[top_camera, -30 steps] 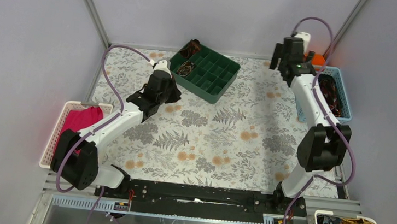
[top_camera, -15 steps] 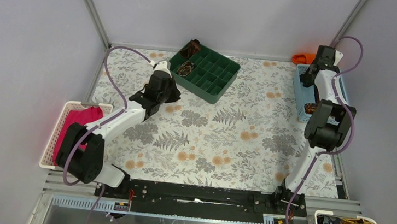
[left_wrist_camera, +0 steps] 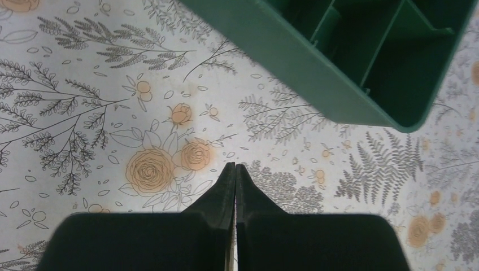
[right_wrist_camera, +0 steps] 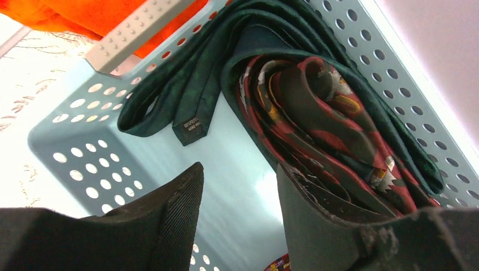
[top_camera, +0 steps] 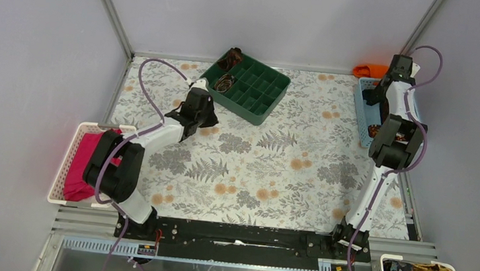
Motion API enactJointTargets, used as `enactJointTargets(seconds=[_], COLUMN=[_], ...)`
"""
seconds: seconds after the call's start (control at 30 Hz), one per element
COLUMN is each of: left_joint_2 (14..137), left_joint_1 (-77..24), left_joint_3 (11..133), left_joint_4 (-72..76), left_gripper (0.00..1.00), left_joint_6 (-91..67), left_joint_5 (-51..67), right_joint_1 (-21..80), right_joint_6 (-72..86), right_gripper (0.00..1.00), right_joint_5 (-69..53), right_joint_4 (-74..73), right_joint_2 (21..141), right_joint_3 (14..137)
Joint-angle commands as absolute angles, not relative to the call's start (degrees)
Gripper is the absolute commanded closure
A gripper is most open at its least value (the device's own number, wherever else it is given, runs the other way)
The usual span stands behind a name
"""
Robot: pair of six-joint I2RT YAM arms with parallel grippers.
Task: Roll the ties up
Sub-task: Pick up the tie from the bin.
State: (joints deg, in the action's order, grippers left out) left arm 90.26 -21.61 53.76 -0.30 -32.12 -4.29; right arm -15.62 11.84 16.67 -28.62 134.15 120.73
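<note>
where the maroon tie (right_wrist_camera: pixel 322 113) lies: folded in the blue basket (right_wrist_camera: pixel 85 152), against a dark green tie (right_wrist_camera: pixel 186 84)
right gripper (right_wrist_camera: pixel 237 175): jaws apart, empty, just beside it
grab advice: pinch maroon fabric only, lift slowly
left gripper (left_wrist_camera: pixel 235 169): jaws together, empty, near green tray (left_wrist_camera: pixel 339 68)

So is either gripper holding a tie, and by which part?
Nothing is held. The left gripper is shut empty over the tablecloth; the right gripper stands open inside the blue basket, beside the ties, gripping none.

Overhead camera spans the table (top_camera: pixel 267 171); wrist cameras closely face green tray (left_wrist_camera: pixel 316 62), blue basket (right_wrist_camera: pixel 85 141).
</note>
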Motion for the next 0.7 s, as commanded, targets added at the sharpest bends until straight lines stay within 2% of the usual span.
enactJointTargets(seconds=[0.0,0.37,0.67], left_joint_2=[92.11,91.91,91.88], left_joint_1=[-20.54,-18.67,-18.0], left_joint_3=[53.7,52.5,52.28], left_joint_4=[3.02,3.57,3.83], left_gripper=[0.99,0.99,0.99], left_joint_6=[-30.67,-30.51,-30.58], left_joint_5=[-2.73,-0.82,-0.26], right_joint_1=[-15.86,-17.31,-17.99], right_joint_6=[11.28,10.63,8.69], right_gripper=[0.41,0.4,0.38], right_joint_5=[18.58,21.71,22.5], right_joint_4=[-28.58,-29.46,-30.82], right_joint_2=[131.74,132.3,136.95], right_joint_3=[118.23,115.69,119.7])
